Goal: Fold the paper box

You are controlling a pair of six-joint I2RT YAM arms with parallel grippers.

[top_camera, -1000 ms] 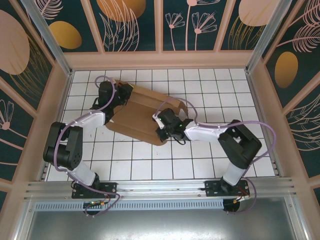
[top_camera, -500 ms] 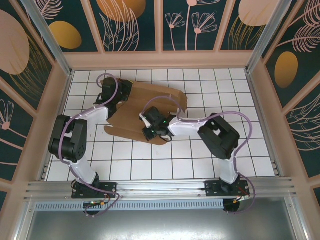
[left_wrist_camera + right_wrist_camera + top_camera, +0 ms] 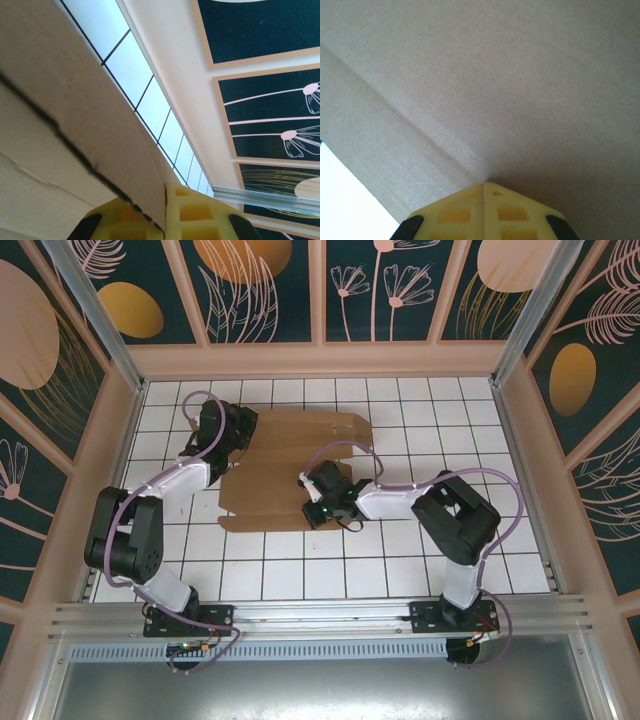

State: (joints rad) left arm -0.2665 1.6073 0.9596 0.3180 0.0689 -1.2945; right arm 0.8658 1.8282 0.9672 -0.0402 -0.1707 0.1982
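Paper box [image 3: 285, 445] lies as a mostly flat brown sheet on the white tiled table [image 3: 420, 560], left of the middle and toward the far side. In the top view its crease lines run from side to side, so the panels follow each other from far to near. Its rounded flaps point to the far right, and a narrow strip forms the near edge. The left gripper [image 3: 238, 435] is at the left edge of the sheet. In its wrist view the fingers [image 3: 195, 215] are closed, and the edge of a cardboard flap [image 3: 60, 100] goes into the seam between them, so it seems to pinch this flap. The right gripper [image 3: 318, 505] is above the near right part of the sheet. Its fingers [image 3: 510, 212] are pressed together with nothing between them, and the tips rest against the cardboard [image 3: 495, 75] just beside a crease. Both arms are therefore at the box, one on each side. I judge that the next fold turns on this: the left side can be lifted over a crease while the right tip holds the panel down.
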